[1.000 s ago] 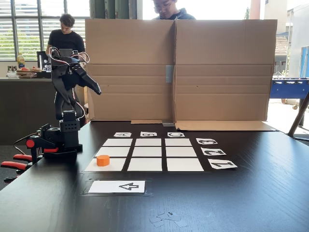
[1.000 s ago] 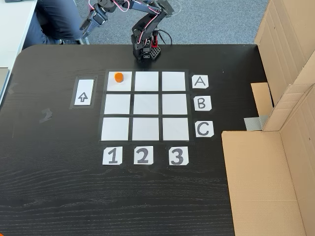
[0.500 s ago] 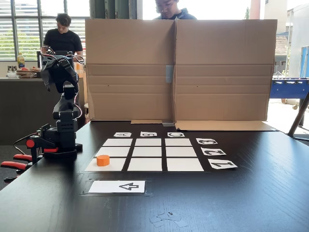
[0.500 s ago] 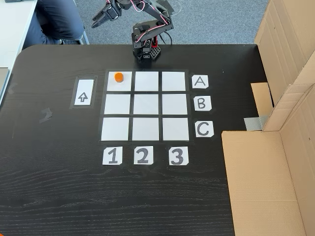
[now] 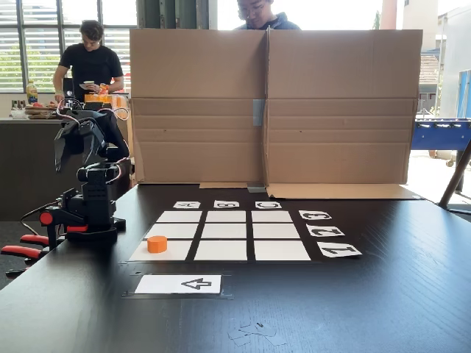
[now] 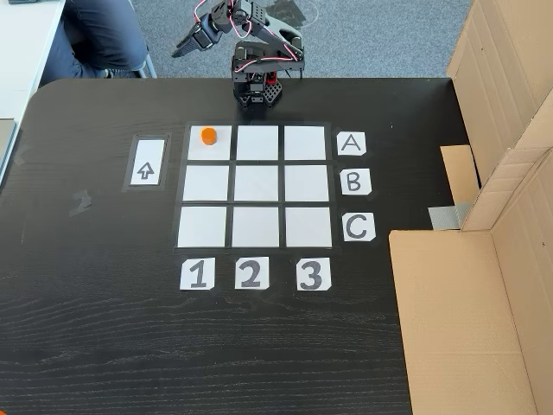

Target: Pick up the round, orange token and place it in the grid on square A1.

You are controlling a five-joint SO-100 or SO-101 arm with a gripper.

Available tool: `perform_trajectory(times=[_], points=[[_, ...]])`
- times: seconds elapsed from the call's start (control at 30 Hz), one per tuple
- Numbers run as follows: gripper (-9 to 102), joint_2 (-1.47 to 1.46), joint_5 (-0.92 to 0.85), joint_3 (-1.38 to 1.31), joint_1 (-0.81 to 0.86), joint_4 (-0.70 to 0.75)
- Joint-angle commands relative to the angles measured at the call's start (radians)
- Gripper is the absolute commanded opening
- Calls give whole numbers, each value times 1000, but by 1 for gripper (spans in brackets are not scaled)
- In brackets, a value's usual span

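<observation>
The orange token (image 6: 208,135) sits on square A1 (image 6: 210,143) of the grid (image 6: 256,185), so the placing looks done, while the empty end effector (image 6: 184,45) hangs beyond that grid's A row, fingers slightly apart.

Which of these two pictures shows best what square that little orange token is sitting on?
The fixed view from above: the token lies in the corner cell, square A1, with all labels readable. The low fixed view shows the token upright on a near cell, labels foreshortened.
</observation>
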Motion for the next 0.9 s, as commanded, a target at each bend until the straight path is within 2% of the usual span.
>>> perform_trajectory(times=[0.0, 0.17, 0.27, 0.87], points=[[13, 6, -5, 6, 26, 0], [10, 21, -23, 35, 44, -6], [5, 38, -112, 66, 60, -3], [-1, 100, -351, 173, 87, -12]])
